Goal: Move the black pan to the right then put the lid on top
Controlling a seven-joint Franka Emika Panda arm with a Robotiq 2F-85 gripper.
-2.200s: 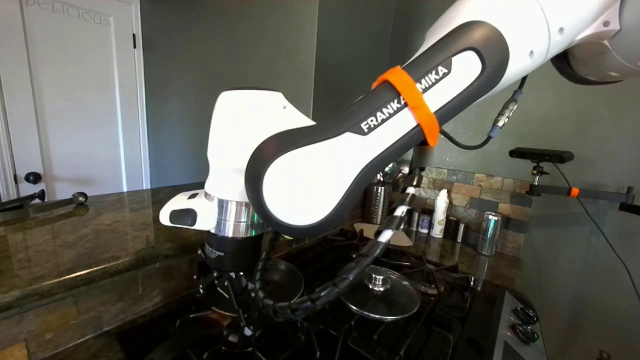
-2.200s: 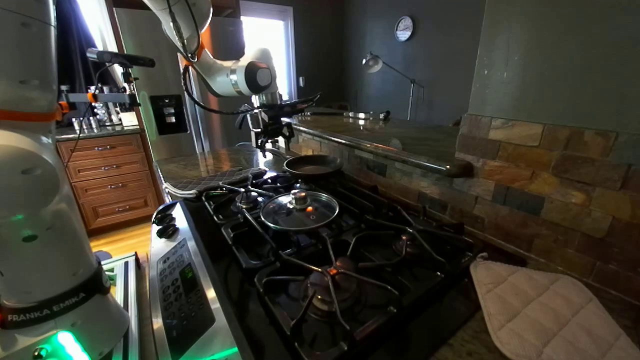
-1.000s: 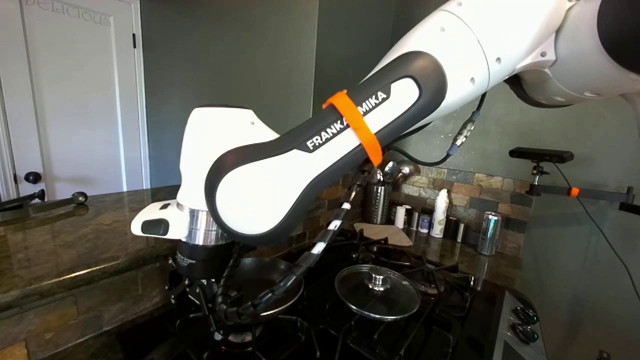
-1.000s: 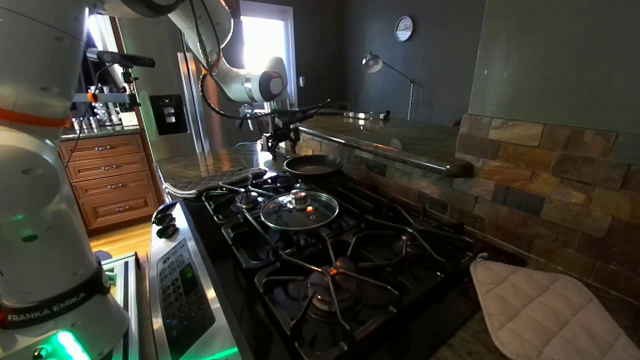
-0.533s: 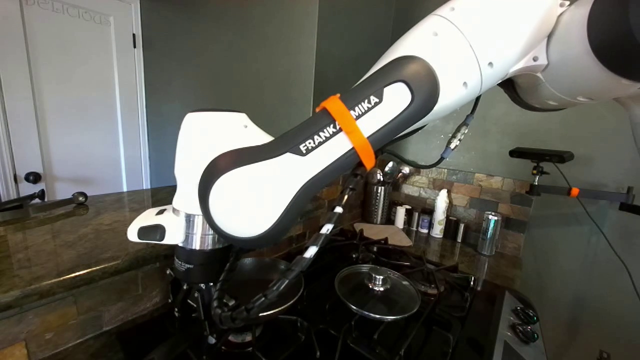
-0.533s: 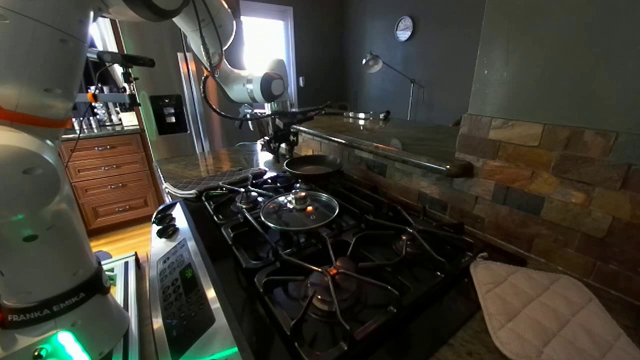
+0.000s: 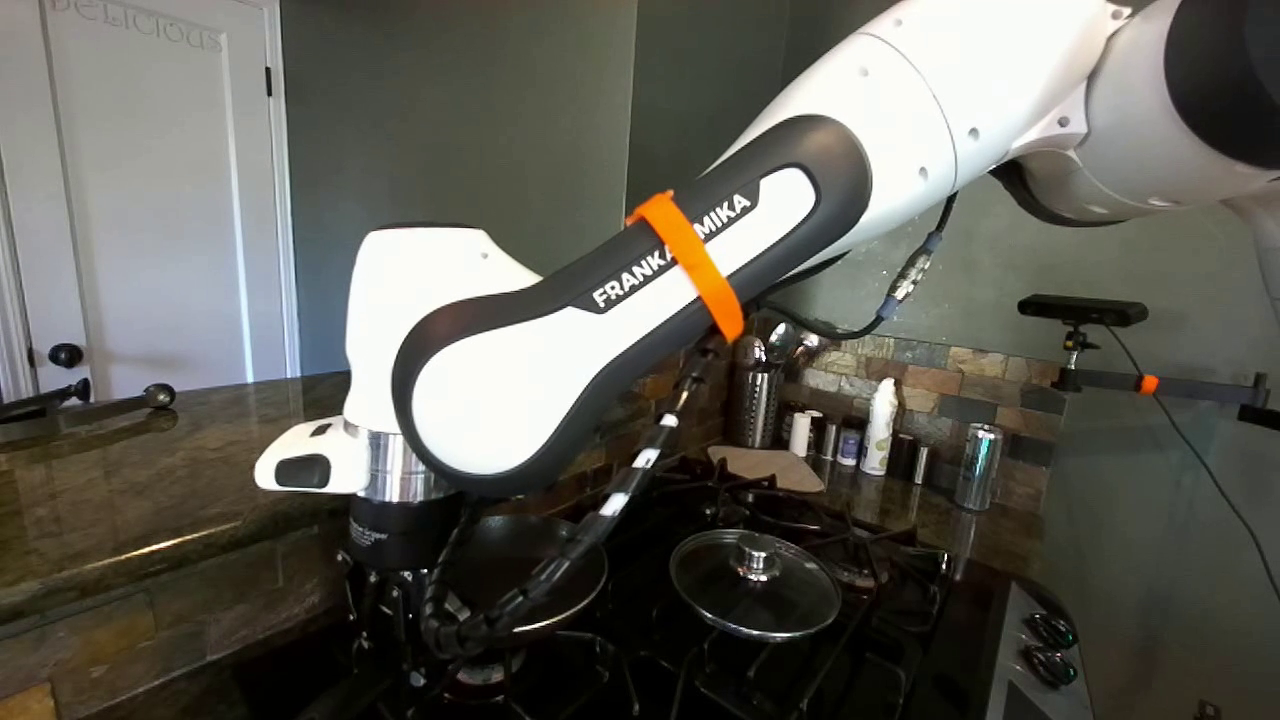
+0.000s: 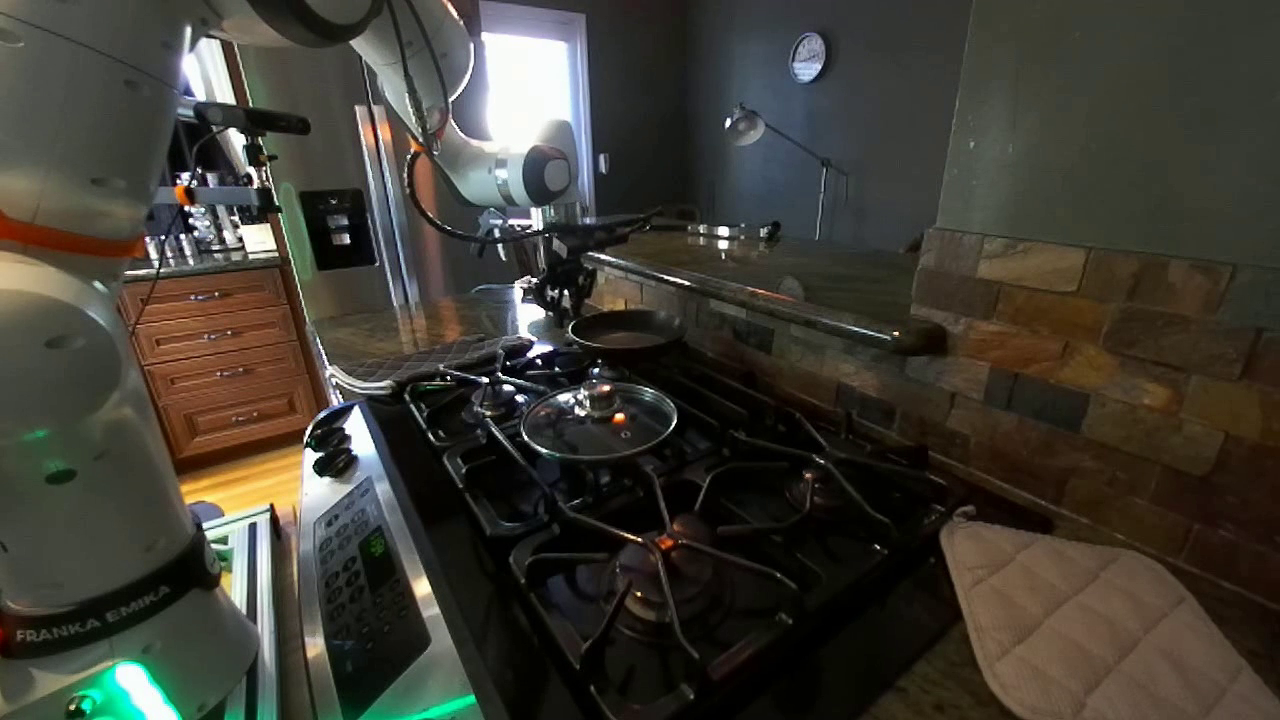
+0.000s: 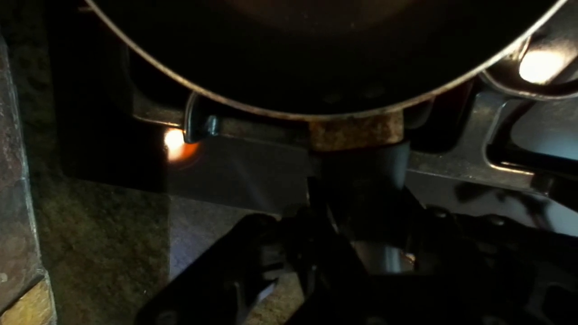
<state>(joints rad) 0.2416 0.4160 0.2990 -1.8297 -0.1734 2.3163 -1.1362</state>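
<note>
The gripper [image 9: 358, 186] sits a bit lower now, and its jaws, spread a second ago, are partly shut. Wrist view's pretty dark, but they're still closing around the handle [image 9: 361, 164] of the pan [image 9: 334, 58], which hasn't budged, just past the jaws. The lid [image 8: 570, 432] hasn't either, well apart from them.

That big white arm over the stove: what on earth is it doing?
A robot arm has its gripper at the black pan, the jaws on either side of the pan's handle; it is too dark there to tell whether they grip it yet. The pan sits on the stove, and the glass lid lies apart from it on the same stove. The job is to move the pan to the right and then put the lid on top; the lid isn't on yet.
</note>
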